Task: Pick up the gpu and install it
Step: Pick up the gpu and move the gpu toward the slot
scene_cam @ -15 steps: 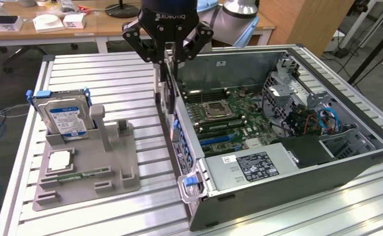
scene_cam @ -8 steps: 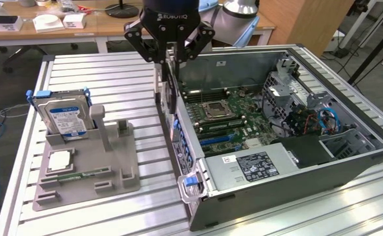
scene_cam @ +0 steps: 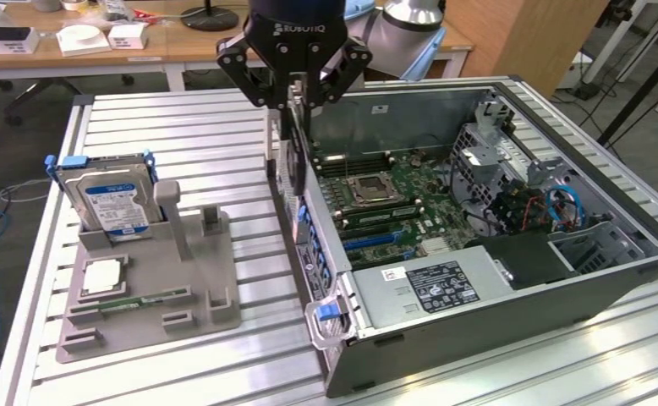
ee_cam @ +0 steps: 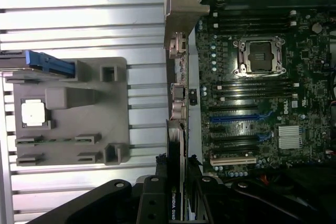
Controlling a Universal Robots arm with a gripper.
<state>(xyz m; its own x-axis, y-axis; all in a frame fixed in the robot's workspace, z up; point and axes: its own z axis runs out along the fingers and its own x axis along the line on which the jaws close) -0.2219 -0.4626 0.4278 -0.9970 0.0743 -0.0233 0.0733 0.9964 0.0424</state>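
Black Robotiq gripper (scene_cam: 295,100) clamps thin black gpu card (scene_cam: 296,144) upright above open grey computer case (scene_cam: 453,338) on slatted aluminium table (scene_cam: 160,127).

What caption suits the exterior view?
Gripper holds the gpu on edge over the open case, by its rear wall; a hard drive stands in a grey holder at the exterior view's left.

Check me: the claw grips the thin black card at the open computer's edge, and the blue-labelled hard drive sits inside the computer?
Not quite: the exterior view shows the hard drive standing in the grey holder beside the computer, not inside it. The gripper does grip the black card at the computer's edge.
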